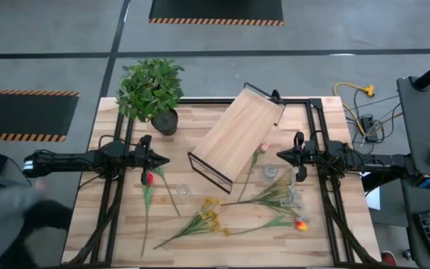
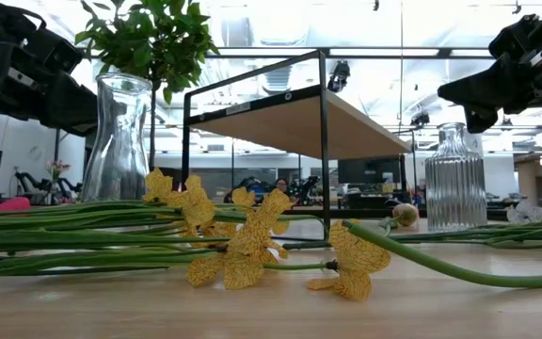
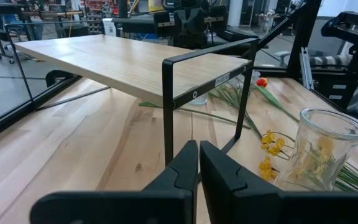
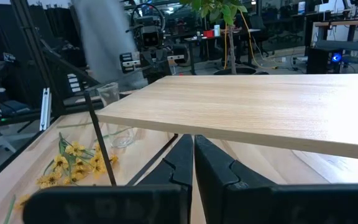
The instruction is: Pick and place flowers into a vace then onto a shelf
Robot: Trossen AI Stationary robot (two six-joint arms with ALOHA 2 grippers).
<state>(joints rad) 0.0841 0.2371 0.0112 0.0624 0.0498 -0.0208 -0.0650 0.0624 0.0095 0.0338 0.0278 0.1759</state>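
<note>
At five o'clock from left gripper (image 1: 160,160): flowers (image 1: 222,213), stems running eight-to-two; right gripper (image 1: 281,155) farther away; both shut, empty.

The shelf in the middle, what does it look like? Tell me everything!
The shelf is a flat, pale wooden board sitting on a thin black metal frame, like a tiny table. It stands upright on the big wooden tabletop, turned at a slant near the middle. Nothing lies on top of it. A little label is stuck on its side edge. You can see right under it. A pink flower lies close beside it, and a potted plant stands off to one side. No pincer touches it.
</note>
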